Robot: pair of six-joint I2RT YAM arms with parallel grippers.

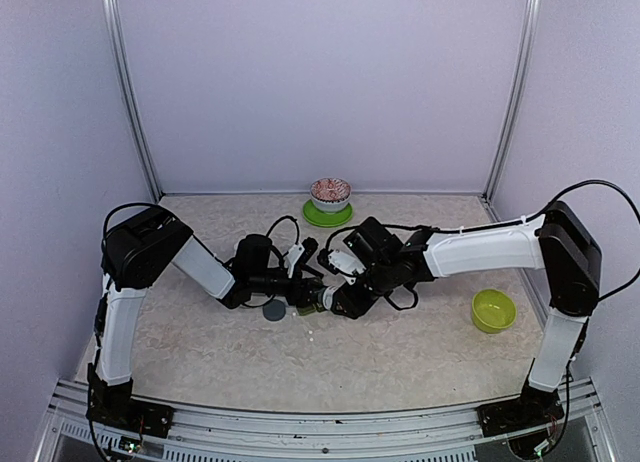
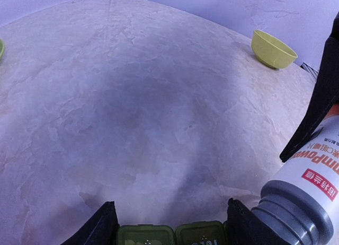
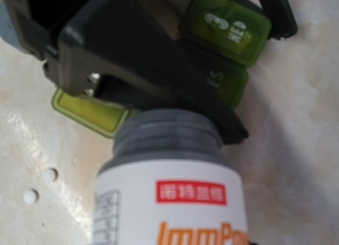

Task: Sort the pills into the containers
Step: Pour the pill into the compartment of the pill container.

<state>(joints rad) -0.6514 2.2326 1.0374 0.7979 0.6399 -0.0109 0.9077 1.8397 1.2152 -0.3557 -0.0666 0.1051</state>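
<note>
The containers (image 2: pixel 145 235), a dark green strip of lidded squares, lie on the table between the fingers of my left gripper (image 2: pixel 170 216), which is part open. In the right wrist view the strip (image 3: pixel 225 30) shows one lid (image 3: pixel 90 110) flapped open. My right gripper (image 1: pixel 336 300) is shut on a white pill bottle (image 3: pixel 169 192). The bottle is uncapped and tilted, its grey threaded mouth right over the strip. Two white pills (image 3: pixel 49 174) lie loose on the table beside the strip. Pills inside the compartments cannot be made out.
A grey bottle cap (image 1: pixel 273 310) lies on the table by the left gripper. A lime-green bowl (image 1: pixel 493 310) sits at the right. A patterned bowl on a green plate (image 1: pixel 329 204) stands at the back wall. Cables hang round both wrists.
</note>
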